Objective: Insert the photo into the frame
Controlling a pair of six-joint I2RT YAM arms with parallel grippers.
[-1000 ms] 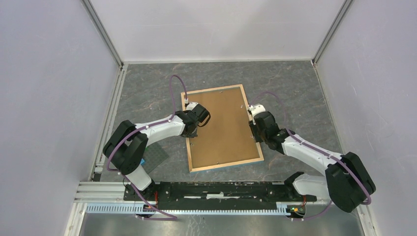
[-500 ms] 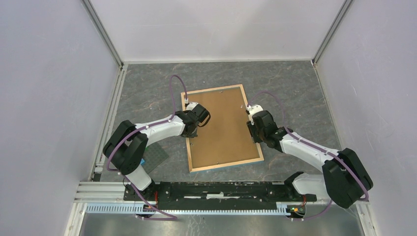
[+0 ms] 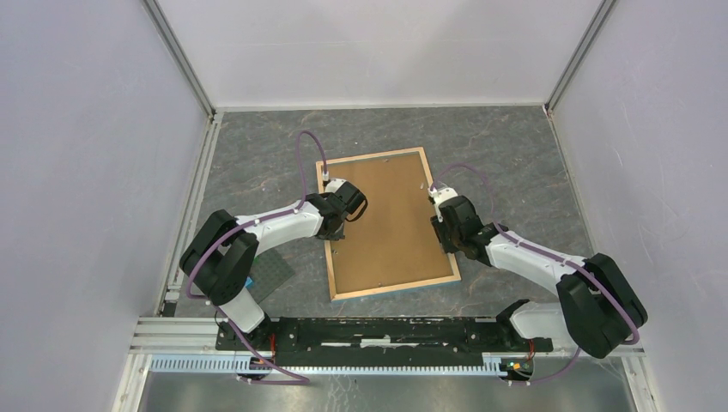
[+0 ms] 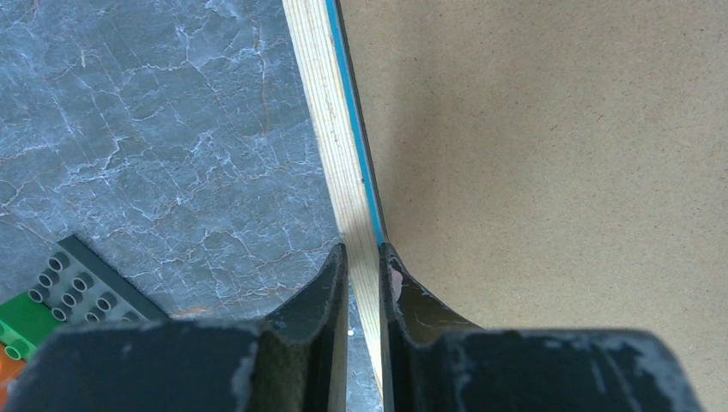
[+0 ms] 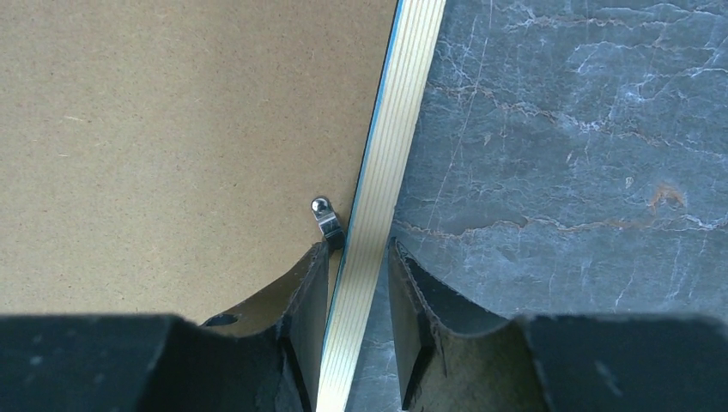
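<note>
Frame: thin rectangular light-wood picture frame (image 4: 326, 129) with a blue front edge, lying flat, back up, mid grey marbled desk (image 3: 515, 154).
Backing: brown cardboard board (image 3: 386, 223) seated inside it.
Left hand (image 4: 360, 257): pinched on the frame's left rail.
Right hand (image 5: 359, 253): narrowly parted, astride the right rail, slight gap on the board side; inner finger beside small metal clip (image 5: 326, 219).

Bright, even light; soft shadows, sharp focus.
</note>
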